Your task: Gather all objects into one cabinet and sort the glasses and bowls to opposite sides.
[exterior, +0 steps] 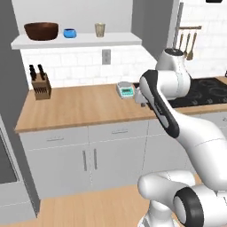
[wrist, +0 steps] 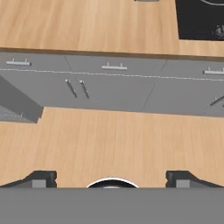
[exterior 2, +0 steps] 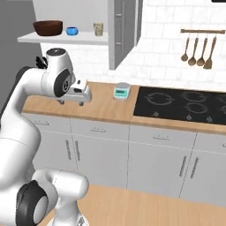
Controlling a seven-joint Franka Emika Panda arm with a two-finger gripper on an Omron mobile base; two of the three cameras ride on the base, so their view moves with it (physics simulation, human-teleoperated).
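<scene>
On the white shelf board (exterior: 75, 41) of the cabinet stand a wide brown wooden bowl (exterior: 41, 31) at the left, a small blue bowl (exterior: 69, 33) beside it, and a beige patterned tumbler (exterior: 100, 29) further right. From the right base view the two bowls (exterior 2: 72, 31) and tumbler (exterior 2: 98, 29) line up the same way, with the tall grey door (exterior 2: 121, 31) swung open to their right. My gripper (exterior 2: 72, 103) hangs over the floor in front of the counter, far below the shelf, pointing down. It is open (wrist: 111, 179) with nothing between its fingertips (wrist: 41, 178).
A knife block (exterior: 41, 84) stands at the counter's left, a small kitchen scale (exterior: 126, 90) near the middle. A black cooktop (exterior 2: 185, 103) lies to the right under hanging wooden utensils (exterior 2: 198, 50). Grey base cabinets (wrist: 109, 87) and wood floor (wrist: 109, 140) lie below the hand.
</scene>
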